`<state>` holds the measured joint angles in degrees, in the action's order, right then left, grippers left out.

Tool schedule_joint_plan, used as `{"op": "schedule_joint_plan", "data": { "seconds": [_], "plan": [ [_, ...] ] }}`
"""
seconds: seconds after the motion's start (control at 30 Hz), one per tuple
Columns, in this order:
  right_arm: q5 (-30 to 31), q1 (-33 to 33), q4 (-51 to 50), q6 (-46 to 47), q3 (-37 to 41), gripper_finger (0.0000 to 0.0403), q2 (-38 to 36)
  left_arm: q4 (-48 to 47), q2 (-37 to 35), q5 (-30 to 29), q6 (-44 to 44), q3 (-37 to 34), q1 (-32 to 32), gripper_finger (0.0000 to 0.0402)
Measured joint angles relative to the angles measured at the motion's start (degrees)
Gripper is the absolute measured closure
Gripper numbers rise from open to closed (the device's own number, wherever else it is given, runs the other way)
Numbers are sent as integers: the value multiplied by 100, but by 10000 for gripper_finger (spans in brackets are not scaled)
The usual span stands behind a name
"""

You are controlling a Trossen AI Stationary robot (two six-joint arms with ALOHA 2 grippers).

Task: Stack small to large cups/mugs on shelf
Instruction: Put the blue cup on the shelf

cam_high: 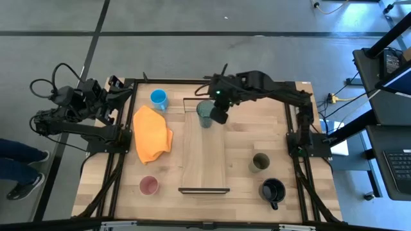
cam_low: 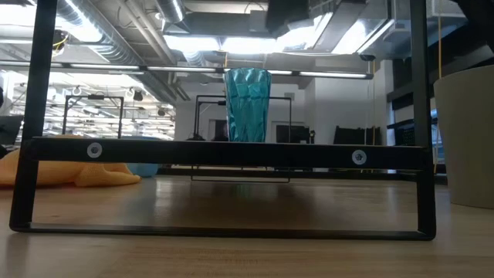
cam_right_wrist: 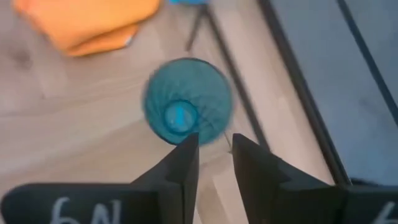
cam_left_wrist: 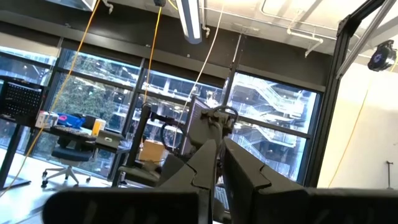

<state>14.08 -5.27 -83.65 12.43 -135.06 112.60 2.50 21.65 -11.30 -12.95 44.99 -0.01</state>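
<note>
The teal tumbler [cam_right_wrist: 186, 102] stands upright on the shelf [cam_high: 204, 160], near its far end. The right gripper [cam_right_wrist: 210, 158] hovers just above it; its fingers [cam_right_wrist: 180, 163] are slightly apart and seem to touch nothing. The left gripper [cam_left_wrist: 219, 171] waits beside the tabletop [cam_high: 289, 154], fingers nearly closed, holding nothing.

A crumpled orange cloth [cam_high: 151, 134] lay on the left part of the light-wood worktop [cam_high: 241, 199], which stood on a grey floor [cam_high: 192, 19]. A person's dark-trousered leg and shoe [cam_high: 19, 168] showed at the left edge, and a black desk with a keyboard [cam_high: 399, 163] stood at the right.
</note>
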Motion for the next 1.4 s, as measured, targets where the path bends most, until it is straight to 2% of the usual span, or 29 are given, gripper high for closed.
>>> {"op": "schedule_joint_plan", "data": {
  "seconds": [0.17, 0.3, 0.5, 0.77, 1.0, 1.13, 1.4],
  "plan": [
    [-352, 56, -96, 284, 2, 306, -221, -1, -1, -1, -1, 0, -1, 379],
    [-494, 173, 7, 937, 2, 306, -312, -4, 0, 1, 0, 0, -2, 379],
    [-946, 377, 524, 827, 7, 306, -343, -3, 0, -2, 0, 0, -1, 379],
    [-1890, 467, 1038, 804, 9, 306, -370, -4, -1, -1, 0, 0, -1, 379],
    [-3099, 480, 1498, 947, 11, 306, -448, -4, 0, 1, 0, 0, 0, 379],
    [-3266, 511, 1849, 1105, 9, 306, -470, -5, 0, 0, 0, 0, -2, 379],
    [-3550, 575, 3792, 1767, 9, 306, -468, -4, 0, -1, -1, 0, 0, 379]
  ]
}}
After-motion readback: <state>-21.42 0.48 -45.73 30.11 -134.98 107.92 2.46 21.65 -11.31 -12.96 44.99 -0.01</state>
